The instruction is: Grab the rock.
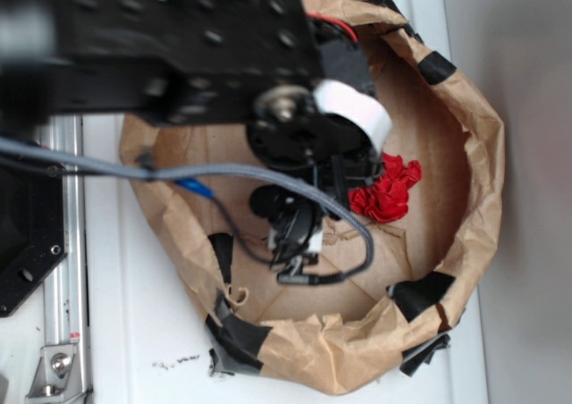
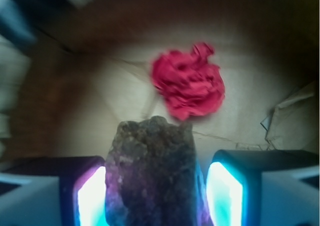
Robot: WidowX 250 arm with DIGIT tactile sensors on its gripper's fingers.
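Observation:
The rock (image 2: 152, 161), dark brown and rough with pale flecks, stands upright between my gripper's (image 2: 157, 191) two glowing pads in the wrist view. The left pad (image 2: 92, 198) presses on its side and the right pad (image 2: 225, 196) meets it low down, so the gripper is shut on the rock. In the exterior view the gripper (image 1: 295, 248) points down inside a brown paper basin (image 1: 465, 154), and the arm hides the rock.
A red ruffled cloth ball (image 1: 386, 189) lies on the paper floor just right of the gripper, and it shows beyond the rock as the red ball (image 2: 189, 87) in the wrist view. Crumpled paper walls with black tape patches (image 1: 420, 292) ring the basin.

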